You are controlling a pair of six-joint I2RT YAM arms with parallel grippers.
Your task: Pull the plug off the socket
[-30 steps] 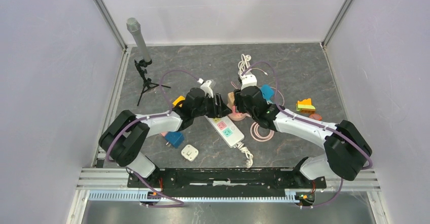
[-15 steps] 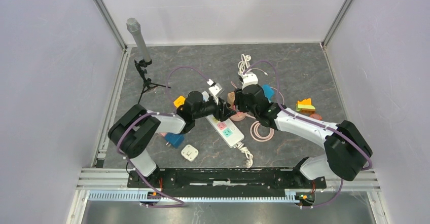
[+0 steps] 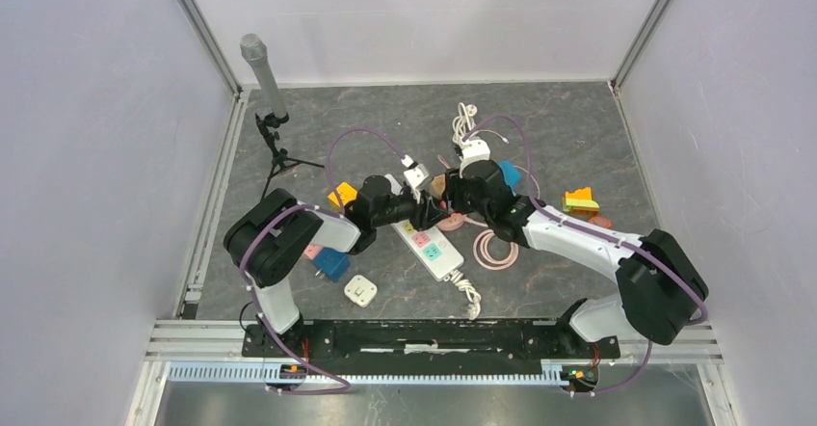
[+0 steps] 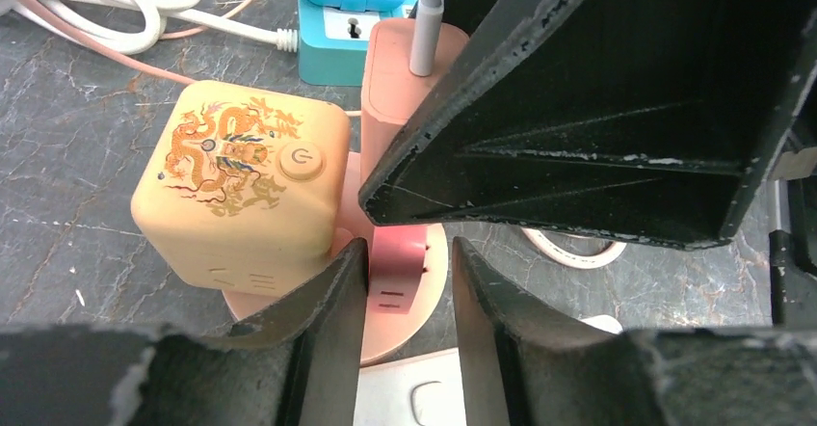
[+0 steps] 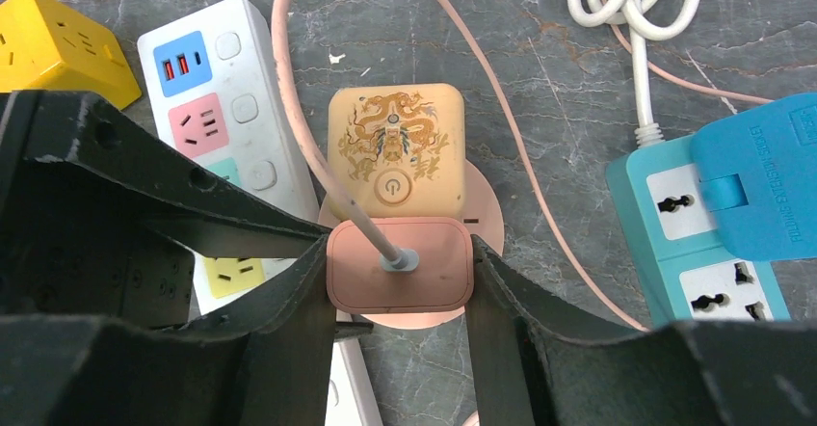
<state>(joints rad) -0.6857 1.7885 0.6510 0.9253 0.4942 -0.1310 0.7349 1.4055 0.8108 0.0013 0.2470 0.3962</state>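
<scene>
Beside pink plug (image 5: 400, 277), dragon cube (image 5: 393, 151), white strip (image 5: 207, 79)

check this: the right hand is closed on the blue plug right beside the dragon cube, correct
No. The plug in the right hand is pink, not blue; the right wrist view shows it. It does sit right beside the dragon cube.

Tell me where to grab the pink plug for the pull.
Pinch the pink plug by its two free flat sides, coming straight down. The cable exits its top centre, so straddle it; the yellow cube adapter sits close beside another side, blocking that axis.
</scene>
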